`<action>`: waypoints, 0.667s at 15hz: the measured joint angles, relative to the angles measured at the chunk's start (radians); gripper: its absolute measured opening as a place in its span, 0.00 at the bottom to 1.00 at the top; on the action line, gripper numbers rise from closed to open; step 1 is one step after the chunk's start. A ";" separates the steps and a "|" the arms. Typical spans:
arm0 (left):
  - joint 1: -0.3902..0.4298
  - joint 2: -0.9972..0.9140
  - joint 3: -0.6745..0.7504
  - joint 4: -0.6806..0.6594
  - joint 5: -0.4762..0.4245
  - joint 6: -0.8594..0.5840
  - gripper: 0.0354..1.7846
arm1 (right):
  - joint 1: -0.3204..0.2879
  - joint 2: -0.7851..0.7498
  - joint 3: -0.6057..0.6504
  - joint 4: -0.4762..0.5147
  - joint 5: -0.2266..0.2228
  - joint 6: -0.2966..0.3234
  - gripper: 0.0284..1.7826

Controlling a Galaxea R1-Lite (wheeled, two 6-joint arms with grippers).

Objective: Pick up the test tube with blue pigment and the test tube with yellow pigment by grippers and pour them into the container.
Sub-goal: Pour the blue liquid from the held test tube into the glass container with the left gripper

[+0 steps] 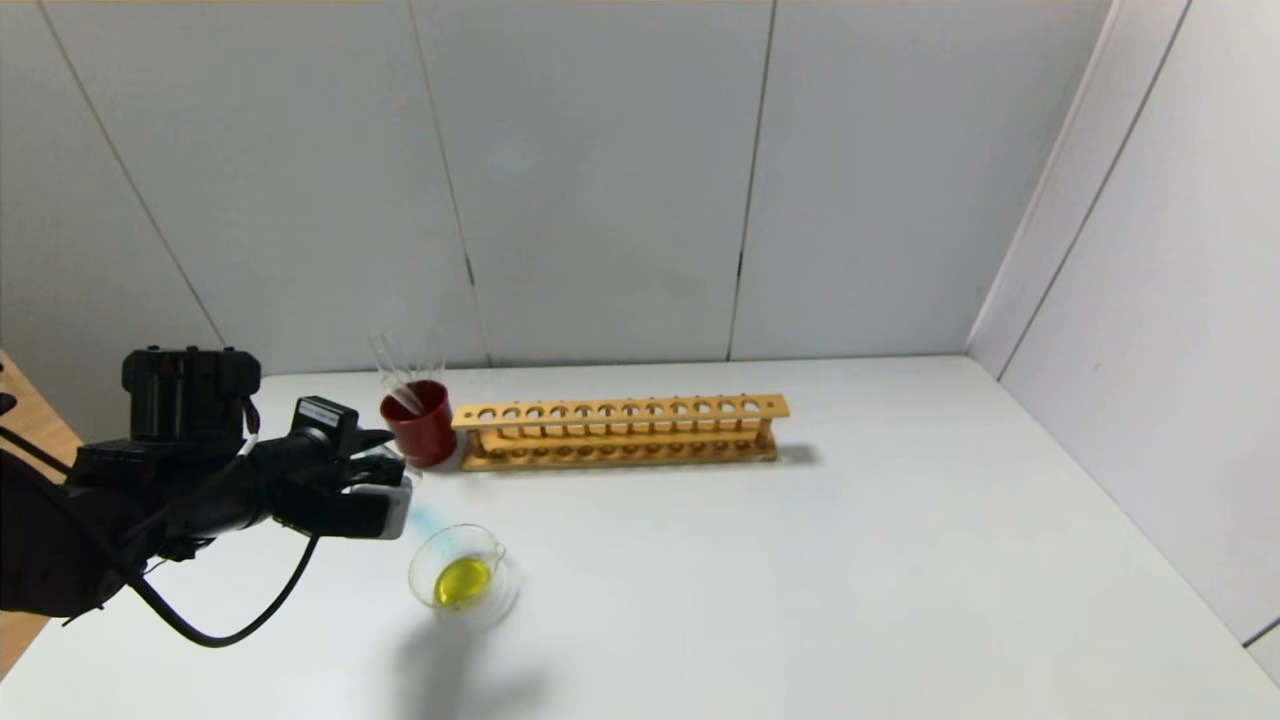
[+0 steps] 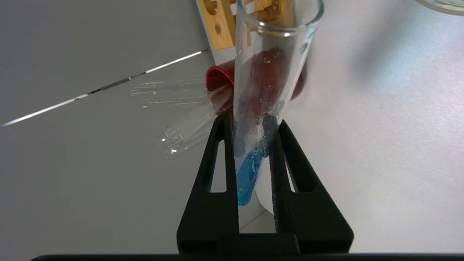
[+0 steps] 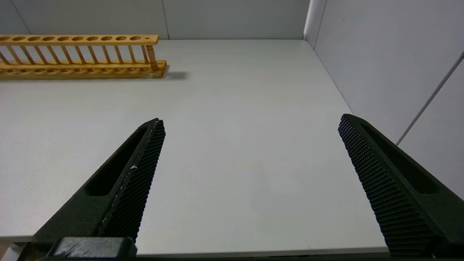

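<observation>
- No readable brand, label or writing anywhere.
- Nearest, at the left edge of the head view: left gripper point(image 1: 395, 500), boxy black wrist, looping black cable, pale grey-white finger blocks, hovering above the table just left of the container.
- In the left wrist view: two black, finely ribbed fingers point(image 2: 221, 159) clamped on the test tube with blue pigment point(image 2: 261, 108), a slim clear glass tube with a round base, flared rim and droplets clinging inside; short column of blue liquid sitting at the gripped base end, open mouth pointing away from the wrist.
- Just right of that gripper, near the table's front: container point(image 1: 458, 570), a low wide clear glass dish with a pour lip, holding a pool of yellow liquid; faint blue streak between gripper and rim.
- White matte table point(image 1: 850, 560), smooth and flat.
- Right gripper point(image 3: 250, 145) seen only in its own wrist view, high over the table's right part: two black wedge-shaped fingers with a fine gridded texture, spread wide apart, nothing between them.
- Farther back: dark red opaque cup point(image 1: 420, 422), round, with clear glass tubes point(image 1: 395, 375) leaning out of it.
- Touching or just beside the cup's right: long wooden rack point(image 1: 620, 430), pale orange-brown, a row of round holes along the top rail, thin spindles all along its length.
- Behind: plain grey-white wall panels point(image 1: 600, 180) with thin dark seams.
</observation>
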 joint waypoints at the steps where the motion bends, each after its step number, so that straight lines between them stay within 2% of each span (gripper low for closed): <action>1: -0.004 0.008 -0.009 0.001 -0.001 0.005 0.16 | 0.000 0.000 0.000 0.000 0.000 0.000 0.98; 6: -0.021 0.014 -0.024 0.008 0.005 0.047 0.16 | 0.000 0.000 0.000 0.000 0.000 0.000 0.98; 10: -0.021 0.013 -0.042 0.003 0.005 0.140 0.16 | 0.000 0.000 0.000 0.000 0.000 0.000 0.98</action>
